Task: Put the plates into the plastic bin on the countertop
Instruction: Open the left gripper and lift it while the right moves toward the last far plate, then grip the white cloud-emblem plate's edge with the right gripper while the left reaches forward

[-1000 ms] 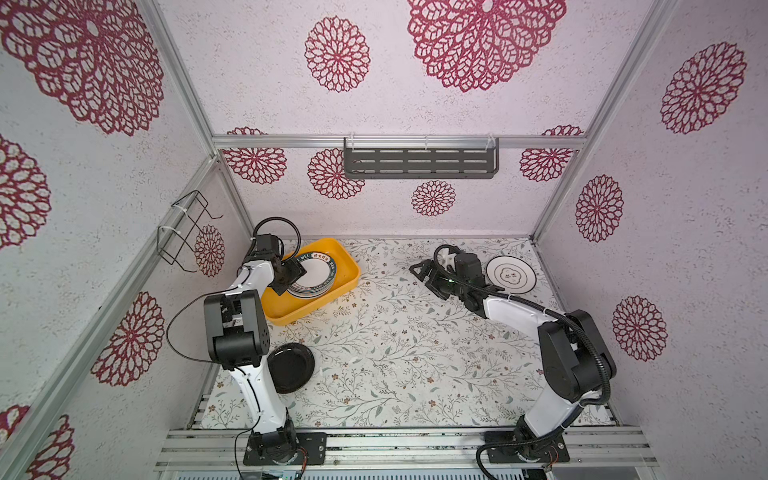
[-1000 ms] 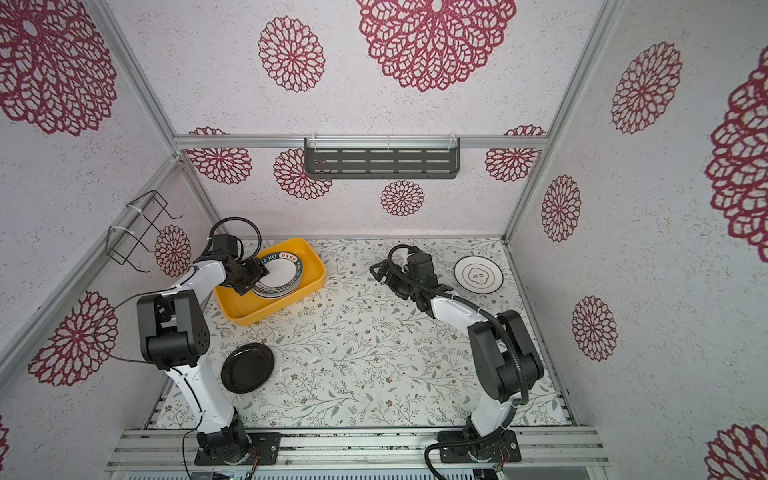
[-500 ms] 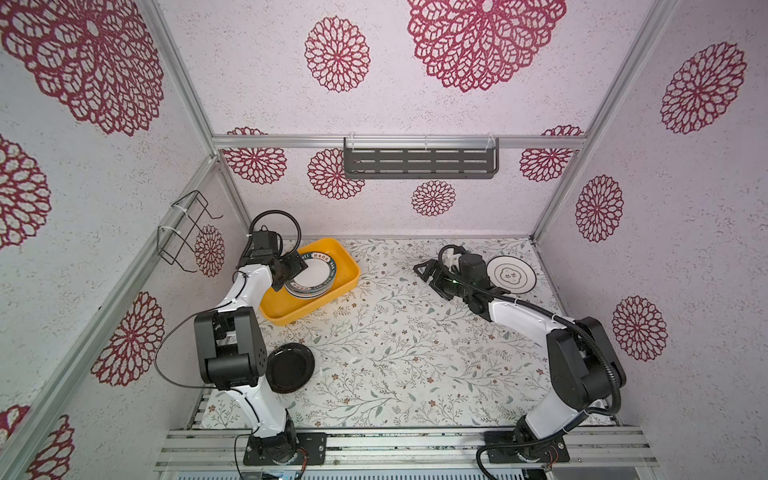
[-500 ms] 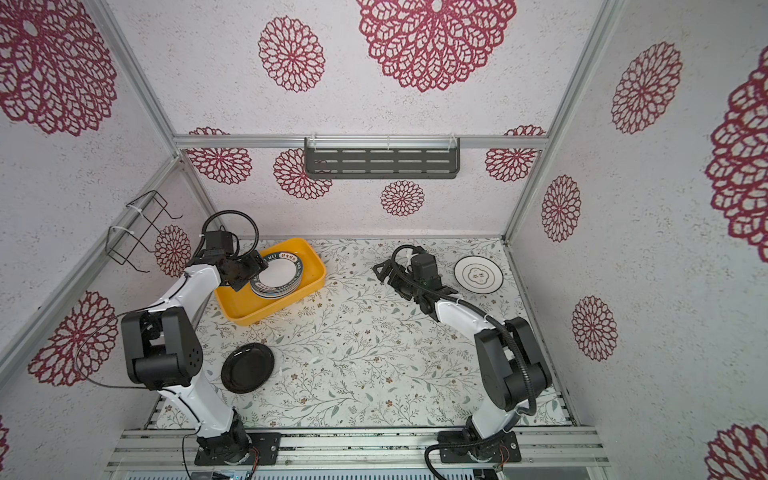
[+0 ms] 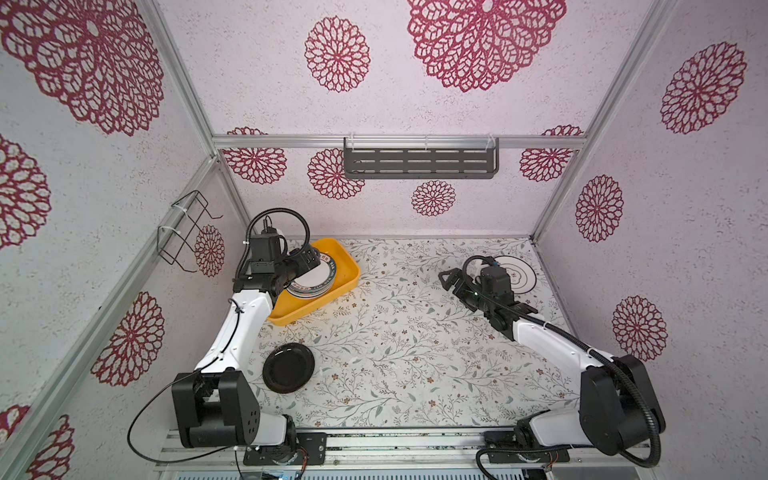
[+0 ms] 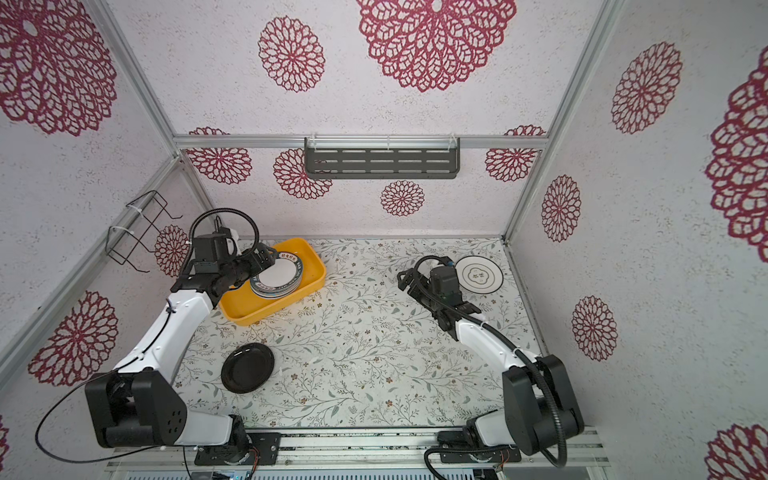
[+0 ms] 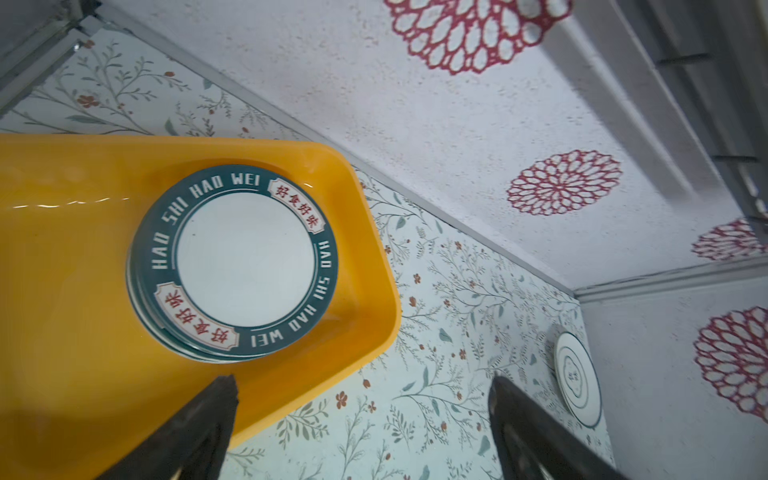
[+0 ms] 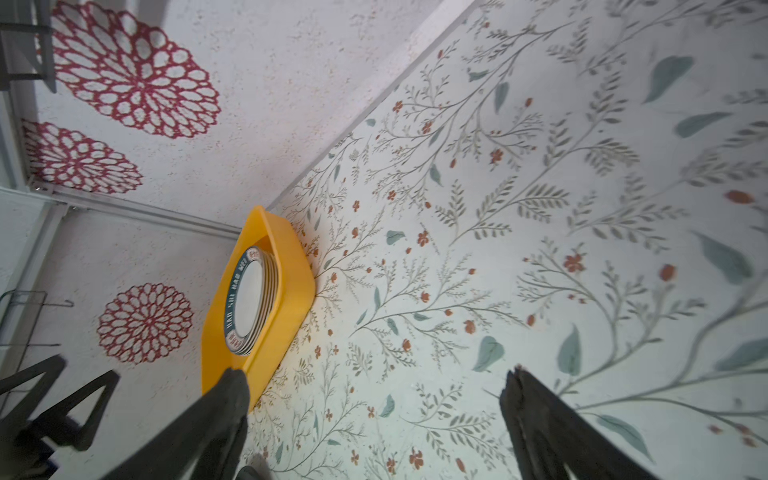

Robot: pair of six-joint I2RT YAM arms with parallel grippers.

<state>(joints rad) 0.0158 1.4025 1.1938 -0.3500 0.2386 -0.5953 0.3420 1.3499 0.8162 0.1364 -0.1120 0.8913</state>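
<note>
Left end effector (image 7: 361, 384) wide apart, empty, near plates (image 7: 245, 257) in plastic bin (image 7: 62, 353), right end effector (image 8: 374, 376) also wide apart, empty, but away from bin

Left arm (image 5: 245, 320), right arm (image 5: 552, 345) outstretched; jaws wide apart (2 empty pairs)

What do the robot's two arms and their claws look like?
The left arm and right arm have white shells, chunky black joints and looping ribbed black cables. The left gripper and right gripper are black, each with two tapered wedge-like fingers.
</note>
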